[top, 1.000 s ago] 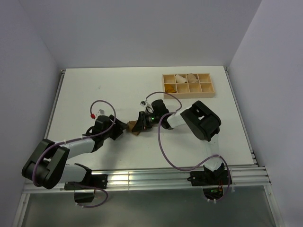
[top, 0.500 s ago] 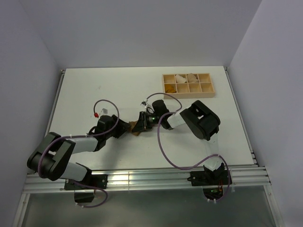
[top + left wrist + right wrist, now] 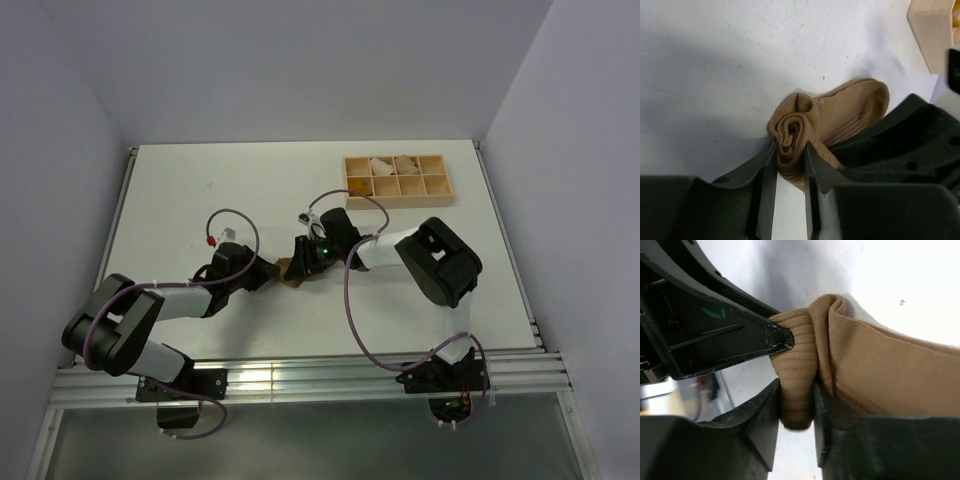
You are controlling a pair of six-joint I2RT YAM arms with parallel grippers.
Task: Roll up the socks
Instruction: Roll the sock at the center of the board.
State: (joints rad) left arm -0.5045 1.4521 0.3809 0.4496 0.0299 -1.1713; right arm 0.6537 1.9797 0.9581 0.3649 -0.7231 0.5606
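Observation:
The socks lie mid-table as a tan-brown bundle between my two grippers. In the left wrist view they form a tight spiral roll with a flat ribbed part trailing to the upper right. My left gripper is shut on the roll, both fingers pressed against its sides. My right gripper is opening around a ribbed fold of the socks from the opposite side. The left gripper's fingertip touches that same fold. From above, the left gripper and right gripper meet almost tip to tip.
A wooden compartment tray stands at the back right with pale bundles in some cells; its corner shows in the left wrist view. An aluminium rail runs along the near table edge. Walls close the left and right sides.
My left gripper has slid right to the socks and closed on the roll. The right gripper stays at the socks, and its arm's elbow has shifted right.

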